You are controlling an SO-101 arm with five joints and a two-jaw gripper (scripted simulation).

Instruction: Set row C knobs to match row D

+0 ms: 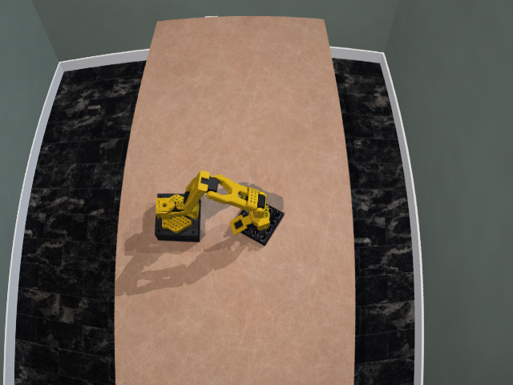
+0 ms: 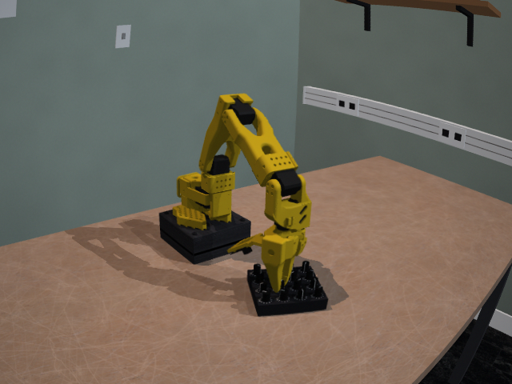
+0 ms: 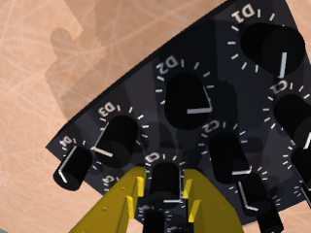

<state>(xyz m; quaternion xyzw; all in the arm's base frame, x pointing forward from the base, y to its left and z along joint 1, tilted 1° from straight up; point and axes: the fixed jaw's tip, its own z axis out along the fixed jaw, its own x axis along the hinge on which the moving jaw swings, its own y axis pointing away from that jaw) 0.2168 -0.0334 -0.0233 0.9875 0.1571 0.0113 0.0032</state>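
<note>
The black knob box lies on the table under my gripper. The gripper is open a little, with its fingertips on either side of knob C3. In the wrist view C3's white line points right, as does the line of C2. The line of C1 points down. In row D, D1 points down, D2 right, D3 left and D4 up-left. The left finger hides most of C4.
Other knobs of the box stand close behind row C, partly hidden by the fingers. The arm's black base stands on the table to the left of the box. The table carries both.
</note>
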